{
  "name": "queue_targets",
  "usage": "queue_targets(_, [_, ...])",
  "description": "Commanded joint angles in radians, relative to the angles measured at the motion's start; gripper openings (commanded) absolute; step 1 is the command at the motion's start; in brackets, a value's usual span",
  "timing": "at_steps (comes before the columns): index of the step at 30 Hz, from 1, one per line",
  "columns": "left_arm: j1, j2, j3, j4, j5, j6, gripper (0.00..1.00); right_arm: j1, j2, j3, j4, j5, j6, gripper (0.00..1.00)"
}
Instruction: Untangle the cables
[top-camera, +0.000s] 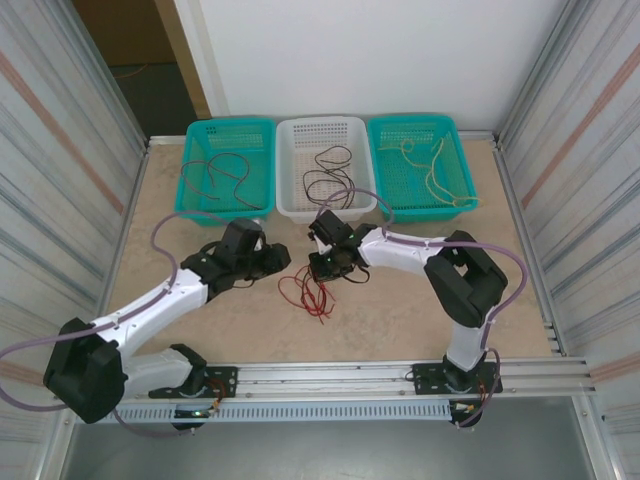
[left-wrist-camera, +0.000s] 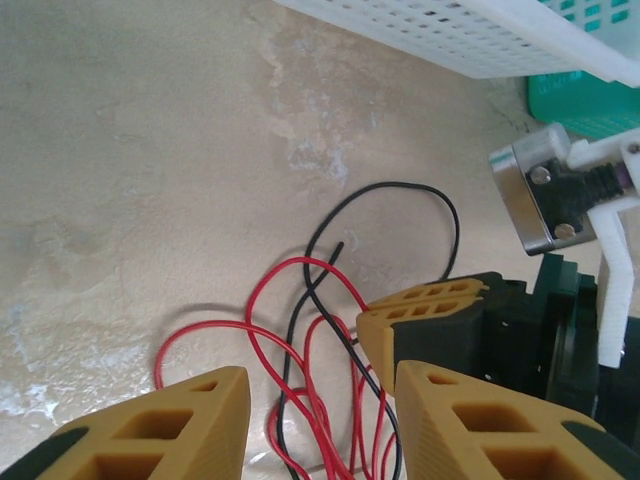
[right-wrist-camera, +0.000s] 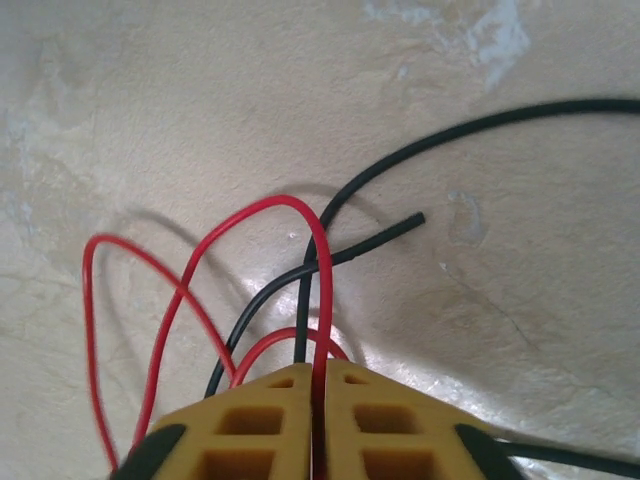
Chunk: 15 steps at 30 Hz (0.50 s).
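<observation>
Top external: 3 baskets (top-camera: 322, 212) behind tangled cables (top-camera: 310, 292).

Three baskets line the top of the overhead frame: a left teal basket (top-camera: 230, 122), a white basket (top-camera: 322, 121) and a right teal basket (top-camera: 415, 118). Each holds one cluster: dark brown cables (top-camera: 225, 178), dark cables (top-camera: 330, 178), yellow cables (top-camera: 437, 165); the strands in each cannot be counted. At centre of the surface (top-camera: 390, 320) lies one tangle of red cables (right-wrist-camera: 324, 300) and black cable (right-wrist-camera: 380, 238), number unclear. Two arms, left arm (top-camera: 150, 305) and right arm (top-camera: 460, 280), carry one hand each: left hand (left-wrist-camera: 320, 400), right hand (right-wrist-camera: 318, 375).
</observation>
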Motion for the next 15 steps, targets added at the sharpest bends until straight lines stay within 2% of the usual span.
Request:
queue_targets(1, [0.003,-0.049,-0.036,0.061,0.048,0.029,0.45,0.03,-0.087,0.033,-0.058,0.058,-0.038,0.0])
queue_targets(8, [0.002,-0.083,-0.031,0.164,0.112,0.062,0.56,0.081,-0.307,0.061,-0.133,0.163,-0.125,0.0])
queue_targets(11, [0.002,-0.095,-0.013,0.172,0.122,0.086,0.57,0.094,-0.381,0.066,-0.139,0.202,-0.145,0.0])
queue_targets(15, [0.002,-0.117,0.016,0.167,0.14,0.14,0.58,0.104,-0.447,0.072,-0.134,0.194,-0.178,0.0])
